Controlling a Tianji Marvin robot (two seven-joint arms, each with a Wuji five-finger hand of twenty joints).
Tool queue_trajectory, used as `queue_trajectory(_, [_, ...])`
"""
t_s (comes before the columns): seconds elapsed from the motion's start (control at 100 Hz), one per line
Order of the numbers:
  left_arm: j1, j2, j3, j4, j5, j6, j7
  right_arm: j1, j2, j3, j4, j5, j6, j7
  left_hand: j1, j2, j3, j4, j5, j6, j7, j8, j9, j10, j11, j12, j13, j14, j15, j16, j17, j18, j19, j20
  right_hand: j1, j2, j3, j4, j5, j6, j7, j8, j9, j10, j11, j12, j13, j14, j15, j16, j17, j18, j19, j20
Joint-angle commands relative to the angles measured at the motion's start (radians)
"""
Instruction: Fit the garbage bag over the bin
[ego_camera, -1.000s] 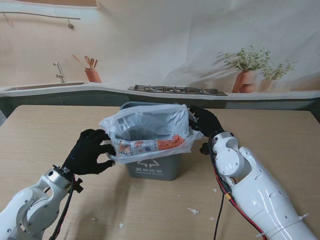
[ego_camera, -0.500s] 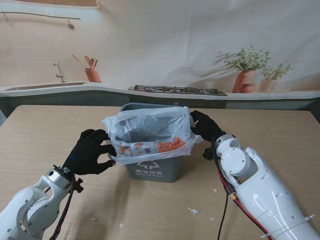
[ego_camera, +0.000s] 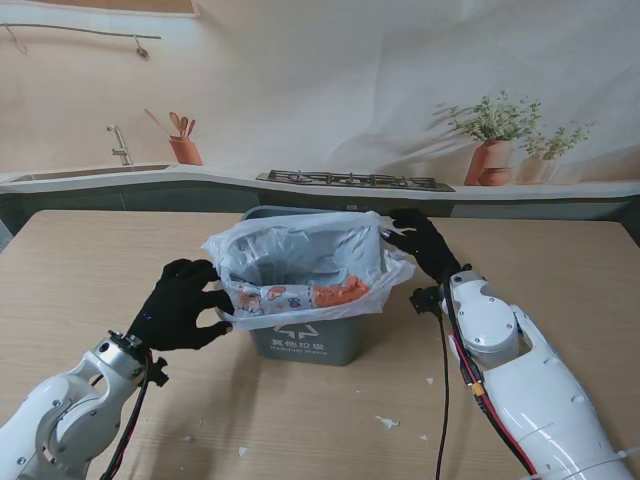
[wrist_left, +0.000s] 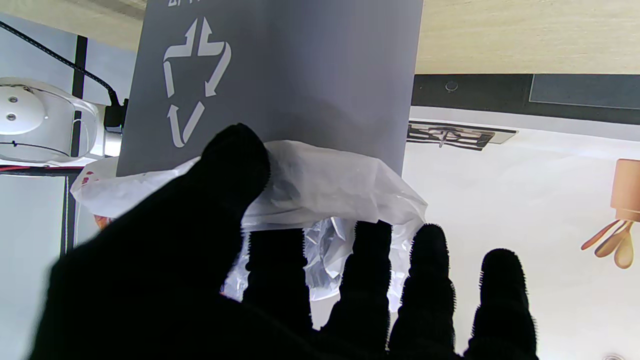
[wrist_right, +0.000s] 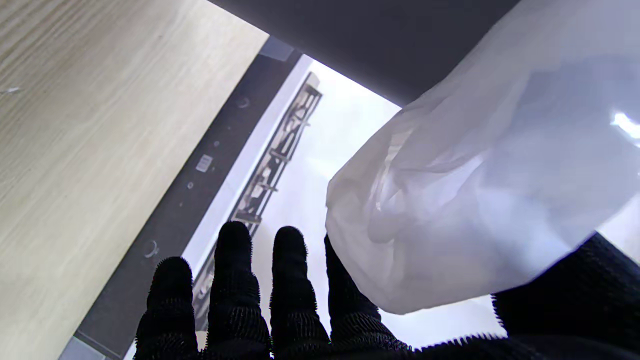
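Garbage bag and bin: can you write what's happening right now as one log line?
step: fitting bag | garbage bag: over bin rim | left hand: part open at bag edge | right hand: open at bag edge

Pale wood worktop (ego_camera: 90, 260) | printed kitchen backdrop behind: sink and tap (ego_camera: 119, 146), utensil pot (ego_camera: 185, 150), stove grate (ego_camera: 345, 180), two potted plants (ego_camera: 492, 135) | soft, even light

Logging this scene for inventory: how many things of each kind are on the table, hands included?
Bins: 1, grey bin
Garbage bags: 1, white garbage bag draped over the bin's rim
Robot hands: 2, left hand part open at the bag's edge and right hand open at the bag's edge
Total: 4
Small scraps on the table are too small to count.
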Motion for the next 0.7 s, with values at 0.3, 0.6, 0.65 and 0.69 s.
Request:
queue_trajectory(0.3, [0.001, -0.002, 0.007, 0.001, 0.004, 0.008, -0.006, -0.077, -0.027, 0.073, -0.104, 0.164, 0.031, -0.007, -0.002, -0.016, 0.018, -0.059, 0.046, -0.04, 0.028, 0.014, -0.006, 0.042, -0.022, -0.007, -0.012, 0.012, 0.009, 0.012, -0.017, 0.025, -0.002, -0.006, -0.026, -0.046, 0.045, 0.088, -0.03, -0.02, -0.049, -0.016, -0.016, 0.009, -0.079, -0.025, -0.018, -0.025, -0.03, -0.021, -0.01, -0.037, -0.044, 0.058])
queue_trajectory(0.6, [-0.002, -0.002, 0.01, 0.002, 0.006, 0.007, -0.003, -0.089, -0.005, 0.097, -0.15, 0.091, 0.107, 0.046, -0.003, -0.018, 0.02, -0.06, 0.048, -0.041, 0.026, 0.013, -0.006, 0.04, -0.023, -0.008, -0.013, 0.012, 0.009, 0.012, -0.017, 0.026, -0.003, -0.006, -0.014, -0.001, -0.192, 0.073, -0.031, -0.016, -0.226, -0.016, -0.016, 0.014, -0.173, -0.058, -0.034, -0.014, -0.062, -0.037, -0.005, -0.029, -0.07, 0.077])
queue_trajectory(0.65, [-0.002, -0.002, 0.01, 0.002, 0.006, 0.008, -0.001, -0.085, 0.0, 0.094, -0.146, 0.063, 0.116, 0.053, -0.002, -0.017, 0.021, -0.06, 0.049, -0.038, 0.026, 0.013, -0.006, 0.039, -0.022, -0.007, -0.013, 0.011, 0.009, 0.012, -0.017, 0.026, -0.003, -0.006, -0.036, -0.022, -0.234, 0.065, -0.037, -0.012, -0.245, -0.019, -0.022, 0.014, -0.184, -0.062, -0.043, -0.013, -0.066, -0.039, -0.005, -0.028, -0.071, 0.078])
queue_trajectory(0.69, [-0.002, -0.002, 0.009, 0.002, 0.008, 0.008, 0.0, -0.082, 0.008, 0.093, -0.144, 0.032, 0.126, 0.074, -0.003, -0.017, 0.02, -0.06, 0.049, -0.039, 0.026, 0.012, -0.007, 0.038, -0.022, -0.007, -0.013, 0.011, 0.009, 0.012, -0.017, 0.026, -0.003, -0.006, -0.063, -0.044, -0.227, 0.064, -0.031, -0.008, -0.296, -0.033, -0.016, 0.01, -0.228, -0.08, -0.049, -0.016, -0.07, -0.041, -0.003, -0.024, -0.072, 0.079])
